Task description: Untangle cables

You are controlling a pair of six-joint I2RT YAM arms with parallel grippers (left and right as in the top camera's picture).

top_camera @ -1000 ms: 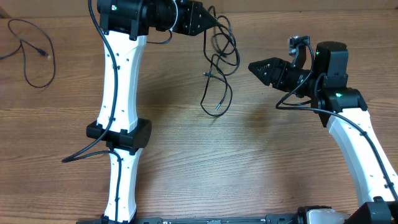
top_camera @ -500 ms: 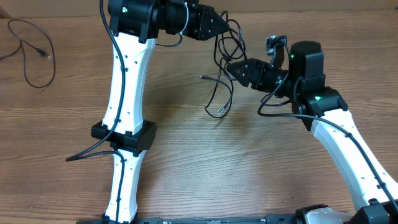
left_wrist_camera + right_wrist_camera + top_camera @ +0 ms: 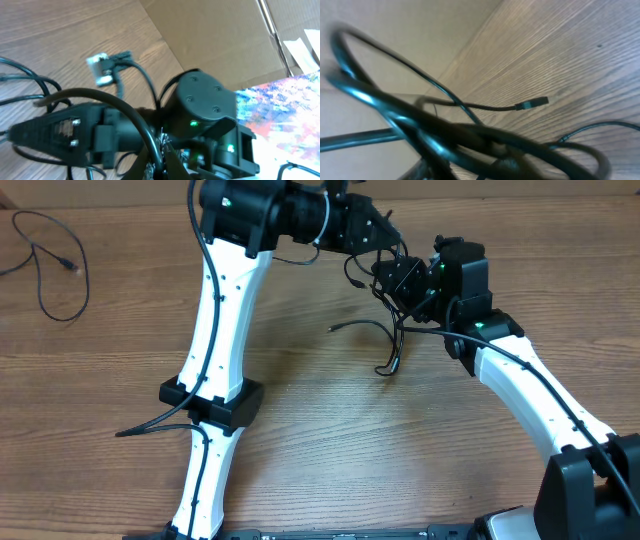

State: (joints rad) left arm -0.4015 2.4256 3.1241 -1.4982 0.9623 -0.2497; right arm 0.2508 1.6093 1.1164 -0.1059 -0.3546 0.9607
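wood-grain table, cardboard wall behind. left gripper clamps cables; right gripper finger spacing: cannot tell. separate cable far left.

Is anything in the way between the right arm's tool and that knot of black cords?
Nothing visible is. The right tool sits right against the cables, which are bunched at the left tool. Whether the right one has gripped them cannot be told.

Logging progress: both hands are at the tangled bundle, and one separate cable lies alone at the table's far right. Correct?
No: the overhead view shows the separate cable at the far left. The left hand and right hand are at the tangled bundle.
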